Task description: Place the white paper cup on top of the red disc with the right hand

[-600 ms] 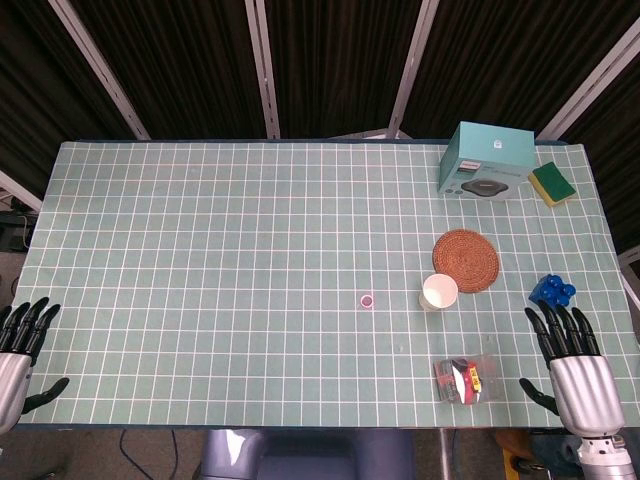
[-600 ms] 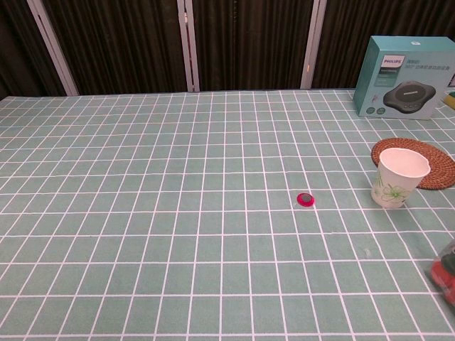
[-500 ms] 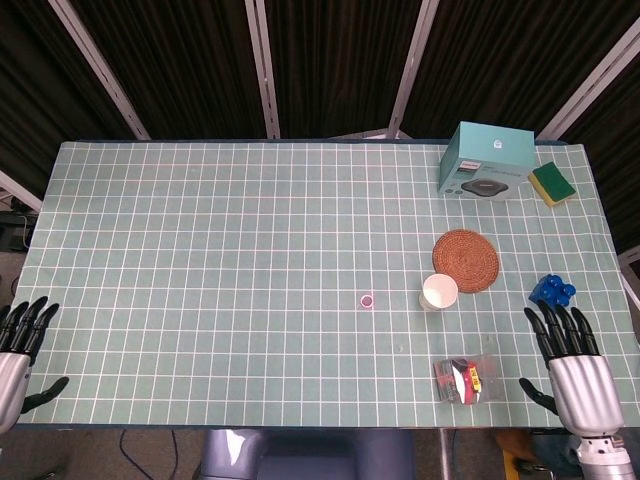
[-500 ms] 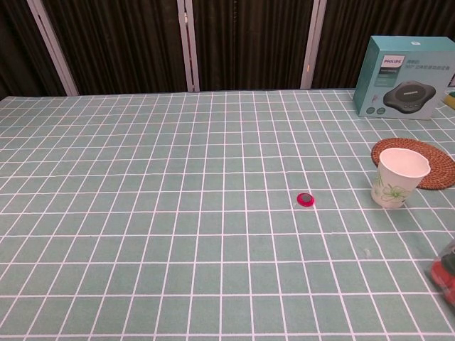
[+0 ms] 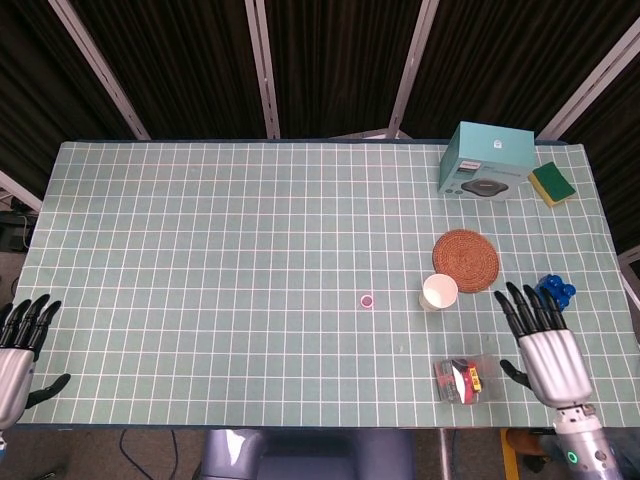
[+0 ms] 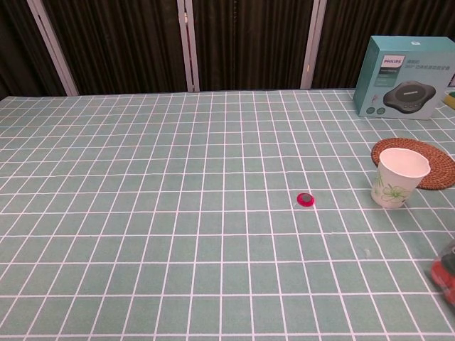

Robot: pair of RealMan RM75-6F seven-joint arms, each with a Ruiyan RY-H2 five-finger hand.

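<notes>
1. The right hand (image 5: pixel 543 345) is seen in the head view over the near right part of the table (image 5: pixel 200 250), palm down, holding nothing, fingers straight and fanned toward the far edge, thumb out to the side.
2. Its wrist is seen running off past the table's near edge.
3. The left hand (image 5: pixel 18 345) is held just off the table's near left corner, empty, fingers extended and apart.

Your right robot hand (image 5: pixel 544 345): black segmented fingers, silver-grey metal palm shell, black thumb at side, grey wrist with small green light. Your left robot hand (image 5: pixel 20 345): same black fingers, silver-grey shell, partly cropped.
</notes>
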